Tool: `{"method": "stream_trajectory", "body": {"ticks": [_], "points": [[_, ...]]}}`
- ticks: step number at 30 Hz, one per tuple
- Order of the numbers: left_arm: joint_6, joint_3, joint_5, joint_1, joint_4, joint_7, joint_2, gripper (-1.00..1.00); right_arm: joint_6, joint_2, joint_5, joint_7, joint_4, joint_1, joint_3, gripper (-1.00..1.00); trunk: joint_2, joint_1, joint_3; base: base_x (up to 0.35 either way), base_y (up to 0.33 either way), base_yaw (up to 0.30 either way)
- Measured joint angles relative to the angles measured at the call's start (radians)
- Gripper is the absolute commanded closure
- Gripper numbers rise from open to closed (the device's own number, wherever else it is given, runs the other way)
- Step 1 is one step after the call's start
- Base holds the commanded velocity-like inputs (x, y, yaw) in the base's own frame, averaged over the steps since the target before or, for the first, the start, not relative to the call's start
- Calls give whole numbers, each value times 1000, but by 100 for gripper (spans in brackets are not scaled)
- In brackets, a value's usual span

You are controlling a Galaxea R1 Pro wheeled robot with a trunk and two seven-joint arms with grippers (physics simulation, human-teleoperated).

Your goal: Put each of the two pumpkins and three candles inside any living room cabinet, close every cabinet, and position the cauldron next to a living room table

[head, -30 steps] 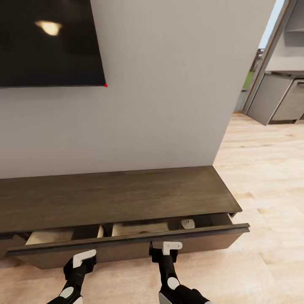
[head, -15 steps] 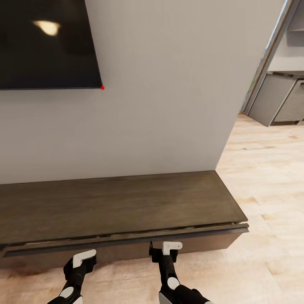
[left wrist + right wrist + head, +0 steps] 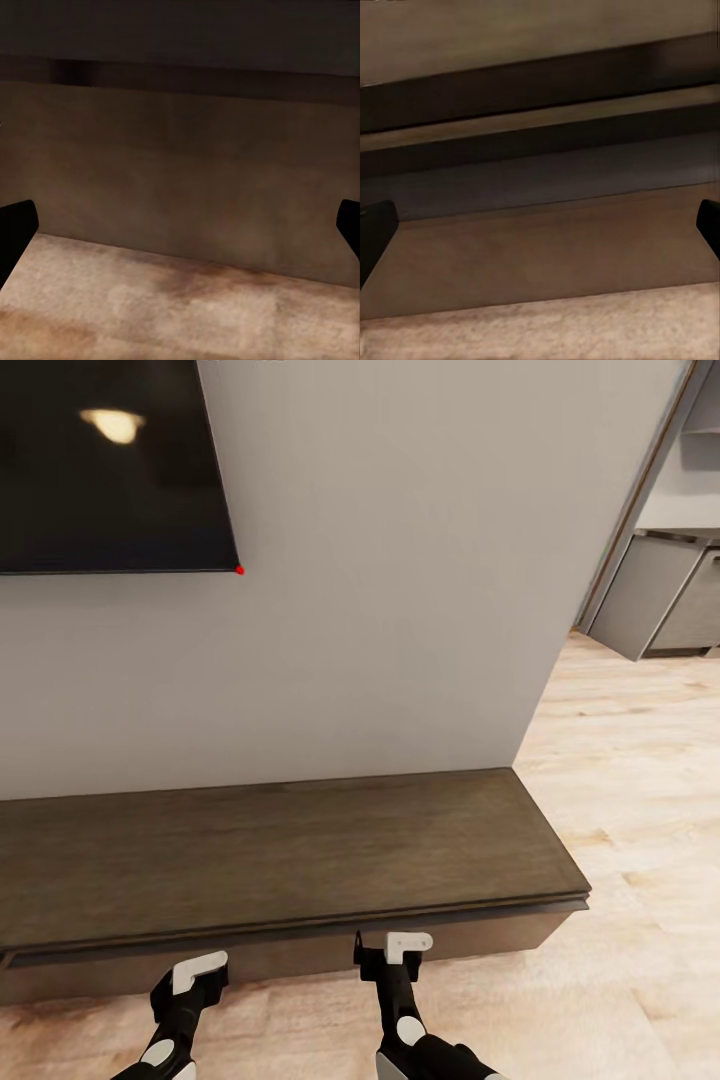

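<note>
The long, low dark-brown cabinet runs along the wall under the TV, and its drawer front sits flush and closed. My left gripper and right gripper hover side by side just in front of that drawer front, both open and holding nothing. The left wrist view looks at the drawer front between widely spread fingertips. The right wrist view faces the cabinet's top edge and front between its spread fingertips. The pumpkins, candles and cauldron are out of view.
A black TV hangs on the grey wall above the cabinet. Light wood floor spreads to the right, leading to grey kitchen cupboards at the far right.
The wide drawers, open a second ago with their pale interiors showing, have slid shut under the cabinet top. The view has shifted slightly; both grippers hold the same pose.
</note>
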Motion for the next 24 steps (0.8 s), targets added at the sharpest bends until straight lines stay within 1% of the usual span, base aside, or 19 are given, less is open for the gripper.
{"method": "stream_trajectory", "body": {"ticks": [6, 16, 21, 23, 24], "points": [[0, -1, 0, 0, 0, 0, 0, -100, -1, 0, -1, 0, 0, 0, 0, -100, 0, 0, 0, -179, 0, 0], [2, 0, 0, -1, -1, 0, 0, -100, 8, 0, -5, -2, -1, 0, -1, -100, 0, 1, 0, -323, 0, 0], [17, 4, 13, -1, -8, 1, 1, -100, 19, 0, -12, -3, -2, 0, -3, -100, 0, 0, 0, -258, 0, 0], [64, 6, 16, -1, -13, 2, 3, -100, 55, 0, -12, -3, -6, 0, -5, -100, 0, 0, 0, -126, 0, 0], [105, 8, 15, -1, -18, 2, 5, -100, 82, 0, -12, -3, -9, 0, -6, -100, 0, 0, 0, -70, 0, 0]]}}
